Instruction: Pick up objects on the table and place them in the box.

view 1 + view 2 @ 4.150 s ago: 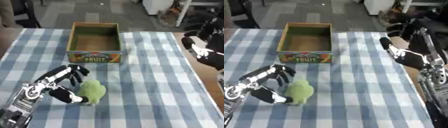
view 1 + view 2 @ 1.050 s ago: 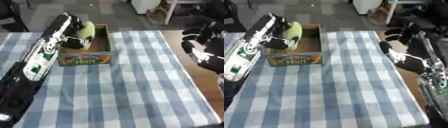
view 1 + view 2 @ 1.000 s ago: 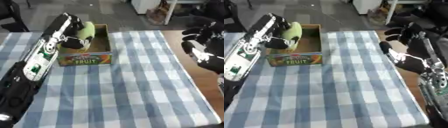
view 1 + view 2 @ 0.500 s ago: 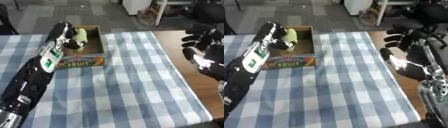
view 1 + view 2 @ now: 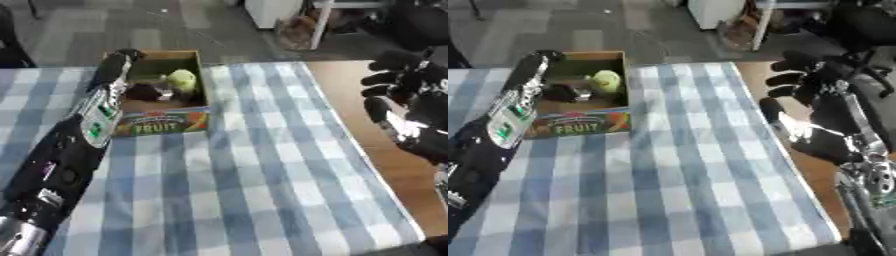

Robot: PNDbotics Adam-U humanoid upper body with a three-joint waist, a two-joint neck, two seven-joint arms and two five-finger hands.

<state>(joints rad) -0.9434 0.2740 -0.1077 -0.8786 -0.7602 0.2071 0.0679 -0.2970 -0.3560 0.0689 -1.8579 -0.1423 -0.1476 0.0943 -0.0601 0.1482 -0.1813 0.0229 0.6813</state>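
Left robot hand (image 5: pixel 150 91) inside box (image 5: pixel 163 123) beside green object (image 5: pixel 182 78), grip unclear; right robot hand (image 5: pixel 802 82) spread open.

The left arm (image 5: pixel 74 150) is a long black limb with a silver-grey panel along its forearm, marked with small green spots, and a silver joint near the lower edge. The right hand (image 5: pixel 815 90) is black, with thick rounded fingers (image 5: pixel 791 62) and a glossy white patch on the palm side. Its wrist and forearm (image 5: pixel 868 165) show silver metal parts.
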